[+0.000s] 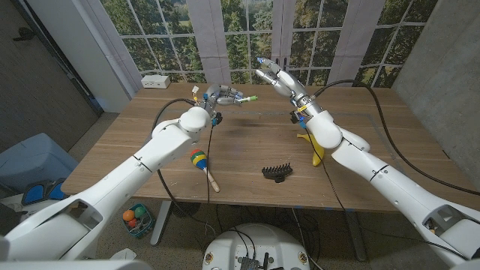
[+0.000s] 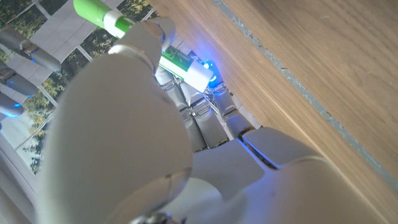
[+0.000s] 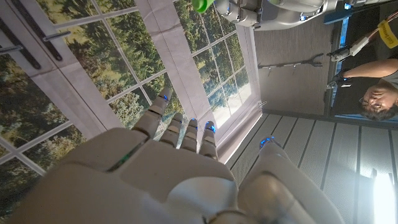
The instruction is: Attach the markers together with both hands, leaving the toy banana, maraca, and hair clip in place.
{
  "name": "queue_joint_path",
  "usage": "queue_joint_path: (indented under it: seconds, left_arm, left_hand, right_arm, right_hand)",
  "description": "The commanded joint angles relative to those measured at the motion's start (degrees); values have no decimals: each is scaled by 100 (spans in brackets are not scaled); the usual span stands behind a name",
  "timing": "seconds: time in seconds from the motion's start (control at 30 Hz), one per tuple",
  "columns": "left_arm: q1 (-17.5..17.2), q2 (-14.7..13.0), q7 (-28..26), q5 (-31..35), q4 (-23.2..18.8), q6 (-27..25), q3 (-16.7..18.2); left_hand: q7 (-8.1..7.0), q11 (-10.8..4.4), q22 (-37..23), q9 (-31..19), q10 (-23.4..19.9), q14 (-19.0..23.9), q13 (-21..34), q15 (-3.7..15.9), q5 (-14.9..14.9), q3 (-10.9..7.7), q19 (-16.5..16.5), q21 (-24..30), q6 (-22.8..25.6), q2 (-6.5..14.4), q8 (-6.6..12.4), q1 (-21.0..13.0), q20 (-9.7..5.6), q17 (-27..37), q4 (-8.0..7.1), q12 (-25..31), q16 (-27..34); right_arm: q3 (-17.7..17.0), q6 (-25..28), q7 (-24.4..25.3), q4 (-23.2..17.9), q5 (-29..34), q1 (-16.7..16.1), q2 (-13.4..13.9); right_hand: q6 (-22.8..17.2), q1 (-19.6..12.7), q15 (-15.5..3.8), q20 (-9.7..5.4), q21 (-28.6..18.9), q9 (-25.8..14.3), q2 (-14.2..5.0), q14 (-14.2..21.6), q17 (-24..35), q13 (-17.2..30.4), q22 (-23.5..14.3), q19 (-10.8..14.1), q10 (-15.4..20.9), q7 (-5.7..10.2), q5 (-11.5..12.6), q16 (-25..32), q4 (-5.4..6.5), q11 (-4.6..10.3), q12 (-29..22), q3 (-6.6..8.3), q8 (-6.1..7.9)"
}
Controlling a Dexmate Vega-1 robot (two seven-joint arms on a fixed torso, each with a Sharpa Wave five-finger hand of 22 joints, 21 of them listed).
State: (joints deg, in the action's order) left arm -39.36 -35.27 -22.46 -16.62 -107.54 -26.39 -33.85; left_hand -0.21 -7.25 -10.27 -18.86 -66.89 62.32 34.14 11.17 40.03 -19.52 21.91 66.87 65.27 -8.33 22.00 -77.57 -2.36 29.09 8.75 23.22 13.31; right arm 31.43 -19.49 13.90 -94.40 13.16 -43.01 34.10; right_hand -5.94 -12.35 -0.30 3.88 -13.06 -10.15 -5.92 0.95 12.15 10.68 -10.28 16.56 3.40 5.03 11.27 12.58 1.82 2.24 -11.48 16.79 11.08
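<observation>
My left hand [image 1: 223, 95] is raised over the far middle of the table and holds a white marker [image 1: 241, 98] whose green end [image 1: 253, 97] points to the robot's right. In the left wrist view the marker [image 2: 180, 65] runs between the fingers, with its green end [image 2: 93, 9] sticking out past them. My right hand [image 1: 274, 77] hovers just right of it and slightly higher, fingers spread, holding nothing. In the right wrist view the right hand [image 3: 168, 162] is open, and the green marker tip [image 3: 202, 5] shows beyond it.
A toy banana [image 1: 318, 150] lies under my right forearm. A colourful maraca [image 1: 199, 160] lies front left, and a black hair clip [image 1: 277, 172] sits near the front middle. A white power strip [image 1: 155, 80] rests at the far left corner. A person [image 3: 379, 93] is at the side.
</observation>
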Motion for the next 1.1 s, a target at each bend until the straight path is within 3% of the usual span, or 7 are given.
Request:
queue_joint_path:
  seconds: [0.03,0.23,0.3,0.4,0.73,1.1]
  left_arm:
    - [205,-136,-74,883,-231,-940,-348]
    - [277,-141,-74,1248,-197,-1222,-513]
    - [298,-138,-41,1335,-182,-1297,-556]
    - [322,-123,-41,1494,-143,-1373,-628]
    - [451,-148,60,2139,-128,-1821,-1003]
    - [646,-178,436,2599,-147,-2472,-1362]
  left_hand:
    - [74,-368,-20,-4,-328,-21,2,279,-36,40,-34,7,-91,550,-36,465,-587,-4,1,-51,-18]
    - [71,-368,-17,17,-351,-49,-43,279,-101,73,-38,10,-60,570,-30,468,-605,-31,8,-118,-22]
    - [72,-367,-15,24,-364,-50,-47,280,-120,84,-43,9,-51,573,-28,469,-616,-39,10,-131,-21]
    - [74,-364,-15,31,-357,-53,-70,279,-145,96,-51,8,-60,580,-34,472,-613,-48,11,-165,-20]
    - [76,-344,-18,73,-317,-85,-237,280,-352,180,-55,28,-119,629,-77,495,-667,-114,17,-386,-24]
    - [97,-352,-23,115,-350,-82,-437,280,-626,264,-81,55,-157,646,-134,471,-715,-197,50,-578,-27]
  right_arm:
    - [-222,356,-572,-77,-965,-118,110]
    - [-286,487,-779,-45,-1375,-121,153]
    - [-295,499,-888,-6,-1530,-101,168]
    - [-313,525,-990,36,-1727,-89,178]
    - [-362,574,-1268,142,-2276,-53,210]
    - [-344,542,-1300,175,-2398,-52,240]
  right_hand:
    - [-43,20,10,-26,13,-14,-16,38,14,18,-13,6,55,-17,-28,43,38,-16,-26,-7,36]
    - [-63,38,18,-23,25,-13,-14,2,17,18,-14,-6,57,-41,-33,27,32,-22,-19,-9,34]
    - [-69,29,36,-221,23,-12,-32,-1,6,18,-14,25,57,-90,-32,13,7,-32,-8,16,21]
    - [-87,59,25,-291,30,-11,-58,-17,13,18,-13,26,60,-197,-33,6,20,-33,-3,23,19]
    - [-97,87,15,-291,45,-10,-82,-23,14,19,-11,14,78,-285,-33,-1,26,-48,-1,37,10]
    - [-101,108,18,-280,51,-9,-85,-26,14,19,-11,13,78,-294,-35,-7,26,-44,5,43,3]
